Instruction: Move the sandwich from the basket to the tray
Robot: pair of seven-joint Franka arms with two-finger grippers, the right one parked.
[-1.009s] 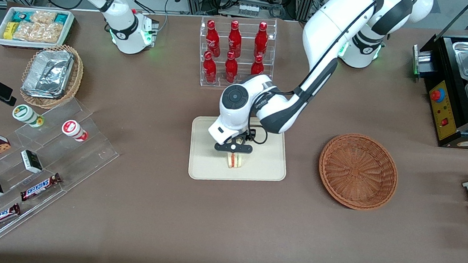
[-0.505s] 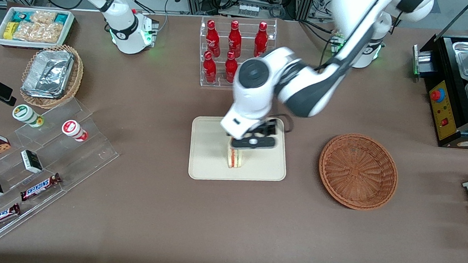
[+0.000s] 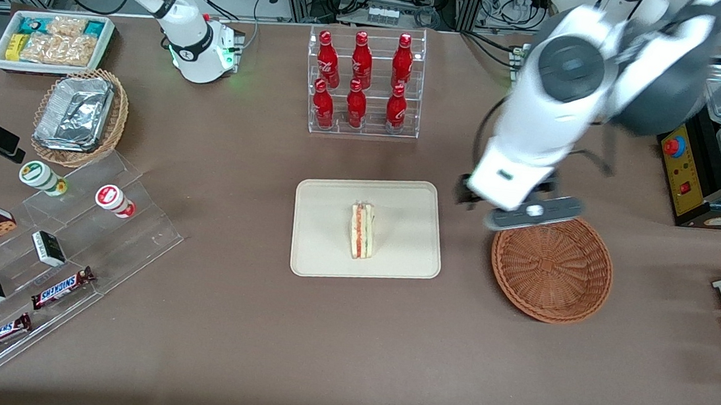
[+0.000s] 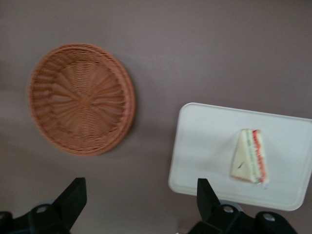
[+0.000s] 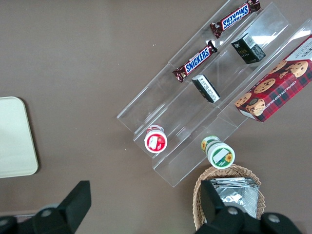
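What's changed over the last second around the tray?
The left gripper let go of the triangular wrapped sandwich, rose, and swung toward the working arm's end, now open above the reddish-brown wicker basket's rim. The sandwich stayed on the cream rectangular tray; tray and basket did not move.

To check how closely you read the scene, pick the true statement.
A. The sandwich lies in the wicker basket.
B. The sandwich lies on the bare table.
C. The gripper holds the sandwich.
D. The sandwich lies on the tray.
D: the sandwich rests on the tray, the basket is empty, and the open gripper holds nothing.
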